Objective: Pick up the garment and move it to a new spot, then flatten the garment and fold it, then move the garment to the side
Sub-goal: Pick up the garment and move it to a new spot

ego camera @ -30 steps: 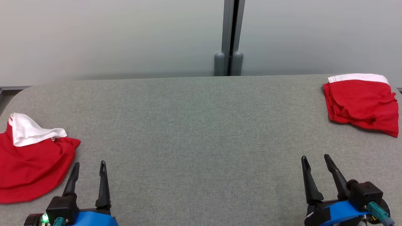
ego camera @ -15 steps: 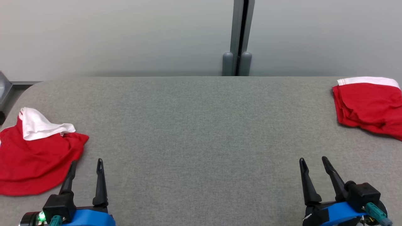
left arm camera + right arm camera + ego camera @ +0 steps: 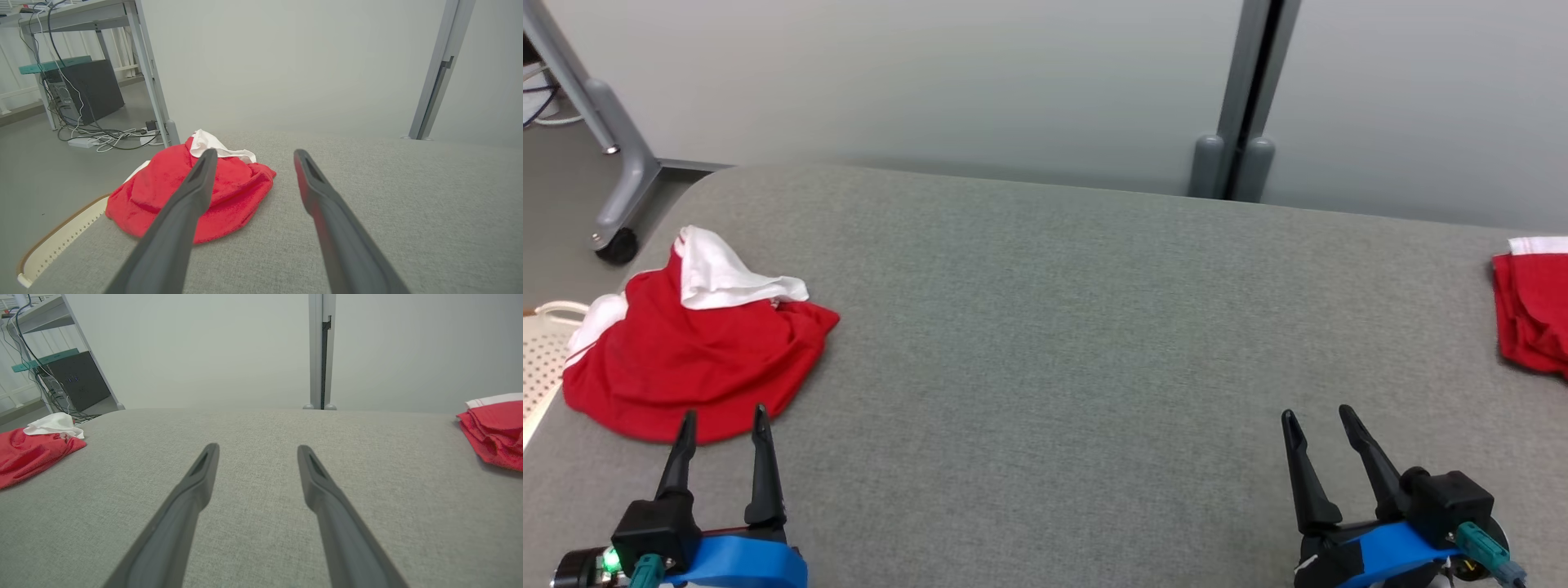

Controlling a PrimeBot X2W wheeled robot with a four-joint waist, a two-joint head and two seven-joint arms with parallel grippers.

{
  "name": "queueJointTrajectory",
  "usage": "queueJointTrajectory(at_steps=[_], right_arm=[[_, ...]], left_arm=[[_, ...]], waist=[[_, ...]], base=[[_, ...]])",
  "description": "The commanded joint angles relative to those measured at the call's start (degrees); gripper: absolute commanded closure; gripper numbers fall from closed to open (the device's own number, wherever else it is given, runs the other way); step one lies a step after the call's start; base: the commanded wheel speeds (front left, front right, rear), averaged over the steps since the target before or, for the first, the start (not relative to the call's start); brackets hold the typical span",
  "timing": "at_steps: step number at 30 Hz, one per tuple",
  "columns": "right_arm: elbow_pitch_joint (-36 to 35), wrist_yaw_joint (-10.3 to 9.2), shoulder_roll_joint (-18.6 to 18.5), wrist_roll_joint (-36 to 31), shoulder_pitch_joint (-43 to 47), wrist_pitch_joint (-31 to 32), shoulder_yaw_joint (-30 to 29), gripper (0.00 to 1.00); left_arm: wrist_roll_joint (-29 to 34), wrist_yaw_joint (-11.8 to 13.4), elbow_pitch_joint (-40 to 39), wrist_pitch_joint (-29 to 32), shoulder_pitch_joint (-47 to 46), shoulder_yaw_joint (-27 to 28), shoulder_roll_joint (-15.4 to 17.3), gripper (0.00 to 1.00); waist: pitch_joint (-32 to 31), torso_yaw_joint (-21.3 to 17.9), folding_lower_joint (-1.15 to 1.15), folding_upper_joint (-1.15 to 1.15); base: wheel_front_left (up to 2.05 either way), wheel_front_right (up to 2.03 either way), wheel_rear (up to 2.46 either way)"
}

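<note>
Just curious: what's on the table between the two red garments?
Nothing: the head view shows bare grey tabletop between the crumpled garment and the folded garment.

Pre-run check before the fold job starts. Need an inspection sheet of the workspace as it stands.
Surface: grey fabric-covered table, flat, far-left corner rounded.
Job's things: crumpled red garment with a white band, near the table's left edge; second red garment, folded, white band, at the right edge.
Clutter: nothing seen.
Grippers: left gripper open, empty, at the crumpled garment's near edge; right gripper open, empty, over bare table.
Cables: loose cables on the floor left of the table.
Surroundings: pale partition wall, grey post, desk leg on a caster, dark computer case, cream perforated basket rim beside the table's left edge.
</note>
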Motion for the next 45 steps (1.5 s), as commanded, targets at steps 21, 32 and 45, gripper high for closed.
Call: queueJointTrajectory(at_steps=[21, 32, 45], right_arm=[[0.1, 0.02, -0.1, -0.4, -2.1, -0.2, 0.6, 0.0], [-0.6, 0.01, -0.1, -1.3, -3.3, -0.2, 0.7, 0.0], [-7.6, 0.02, -0.1, -7.2, -7.7, 0.8, -1.5, 0.0]], left_arm=[[-1.2, 1.4, -0.9, 0.0, -0.7, 3.5, 0.1, 0.0], [-0.9, 0.4, 0.7, 0.0, -4.7, 3.8, 1.1, 0.0], [-5.2, -0.5, 12.0, 0.0, -27.4, 8.2, 8.2, 0.0]], waist=[[2.6, 14.3, 0.0, -0.01], [4.0, 13.8, 0.0, -0.01], [13.8, 4.8, 0.0, -0.01]], base=[[0.0, 0.0, 0.0], [0.0, 0.0, 0.0], [0.0, 0.0, 0.0]])
